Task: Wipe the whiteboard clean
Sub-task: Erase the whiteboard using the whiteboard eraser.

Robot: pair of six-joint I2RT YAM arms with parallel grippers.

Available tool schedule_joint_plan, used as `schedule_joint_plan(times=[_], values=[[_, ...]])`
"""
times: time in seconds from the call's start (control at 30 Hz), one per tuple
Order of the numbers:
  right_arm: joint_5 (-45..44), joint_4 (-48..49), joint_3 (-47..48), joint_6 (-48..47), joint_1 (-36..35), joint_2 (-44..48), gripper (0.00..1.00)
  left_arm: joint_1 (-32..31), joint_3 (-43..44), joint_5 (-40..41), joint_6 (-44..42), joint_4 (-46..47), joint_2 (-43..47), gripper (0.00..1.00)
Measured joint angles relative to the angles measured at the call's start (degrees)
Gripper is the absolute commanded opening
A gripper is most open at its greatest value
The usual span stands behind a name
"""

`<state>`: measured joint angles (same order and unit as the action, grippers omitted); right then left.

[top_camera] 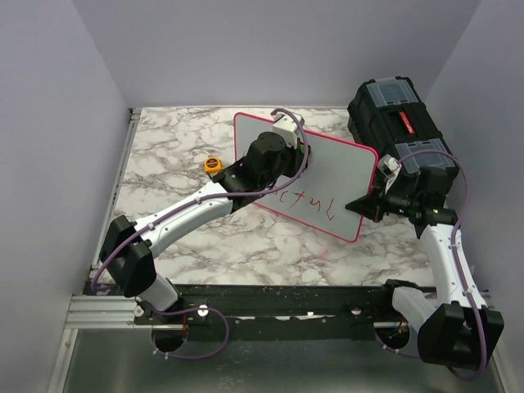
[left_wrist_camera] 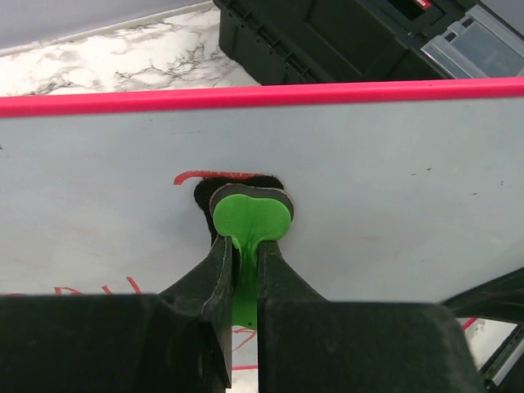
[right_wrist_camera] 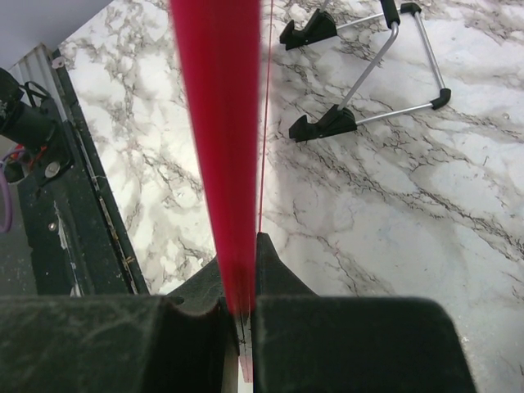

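Observation:
The whiteboard (top_camera: pixel 336 176), white with a pink-red rim, stands tilted across the marble table, with red lettering (top_camera: pixel 307 205) along its lower part. My right gripper (top_camera: pixel 366 203) is shut on its right edge. In the right wrist view the rim (right_wrist_camera: pixel 219 123) runs edge-on straight into the shut right gripper (right_wrist_camera: pixel 246 282). My left gripper (left_wrist_camera: pixel 246 250) is shut on the green handle of an eraser (left_wrist_camera: pixel 250 214), whose dark pad is pressed flat on the whiteboard (left_wrist_camera: pixel 393 205), just under a short red stroke (left_wrist_camera: pixel 214 175). From above, the left wrist (top_camera: pixel 270 154) hides part of the eraser.
A black toolbox (top_camera: pixel 397 119) sits at the back right, close behind the board's top edge (left_wrist_camera: pixel 344 33). A small yellow-orange object (top_camera: pixel 213 164) lies on the marble left of the board. A wire stand with black feet (right_wrist_camera: pixel 368 74) rests on the table beyond the right gripper.

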<state>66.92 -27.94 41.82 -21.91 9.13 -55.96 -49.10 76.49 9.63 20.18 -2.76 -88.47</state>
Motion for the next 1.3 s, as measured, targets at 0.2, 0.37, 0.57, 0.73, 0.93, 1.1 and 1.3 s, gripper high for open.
schedule_joint_plan(times=[0.2,0.37,0.57,0.73,0.93,1.1,1.3], values=[[0.0,0.0,0.0,0.8,0.0,0.0,0.01,3.5,0.0,-0.9,-0.7,-0.1,0.1,0.0],[0.0,0.0,0.0,0.9,0.0,0.0,0.0,5.7,-0.2,-0.9,-0.8,-0.2,0.6,0.0],[0.0,0.0,0.0,0.7,0.0,0.1,0.0,3.5,0.0,0.0,-1.1,-0.4,0.7,0.0],[0.0,0.0,0.0,0.2,0.0,0.2,0.0,1.0,1.1,0.0,-1.9,-0.6,0.2,0.0],[0.0,-0.1,0.0,0.4,0.0,0.2,0.0,3.1,1.1,-1.3,-1.9,-0.7,0.2,0.0],[0.0,-0.1,0.0,0.5,0.0,0.2,0.0,3.3,1.1,-1.7,-1.9,-0.7,0.2,0.0],[0.0,0.0,0.0,0.4,0.0,0.2,0.0,3.6,1.6,-1.8,-2.0,-1.6,0.2,0.0]])
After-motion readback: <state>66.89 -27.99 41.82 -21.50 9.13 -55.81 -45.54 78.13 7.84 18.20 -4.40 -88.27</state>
